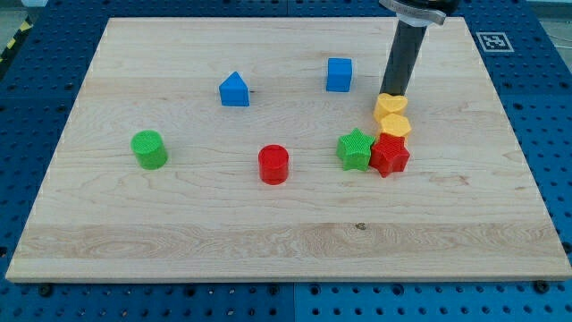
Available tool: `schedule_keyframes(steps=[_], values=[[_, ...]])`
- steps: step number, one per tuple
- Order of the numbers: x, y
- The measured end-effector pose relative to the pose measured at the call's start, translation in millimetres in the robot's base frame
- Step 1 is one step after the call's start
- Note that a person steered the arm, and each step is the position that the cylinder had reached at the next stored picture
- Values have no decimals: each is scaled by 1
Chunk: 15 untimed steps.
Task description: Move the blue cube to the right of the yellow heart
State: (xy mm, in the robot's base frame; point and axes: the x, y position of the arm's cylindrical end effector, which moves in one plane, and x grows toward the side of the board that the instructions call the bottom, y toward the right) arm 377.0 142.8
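my tip (pixel 395 92) touches the yellow heart (pixel 390 106), right of blue cube (pixel 339 74).

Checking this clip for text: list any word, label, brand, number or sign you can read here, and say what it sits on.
No readable words, numbers or brand names appear anywhere in the camera view.
The only sign is a black-and-white square marker at the wooden board's top right corner; it is a coded pattern, not letters.
The coloured blocks, such as the blue cube and yellow heart, carry no markings.
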Motion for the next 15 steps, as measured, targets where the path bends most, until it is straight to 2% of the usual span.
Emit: schedule_keyframes(steps=[1, 4, 5, 8, 12, 15], values=[[4, 0], [-72, 5], [-77, -2], [-77, -61], [-48, -61], [-48, -79]])
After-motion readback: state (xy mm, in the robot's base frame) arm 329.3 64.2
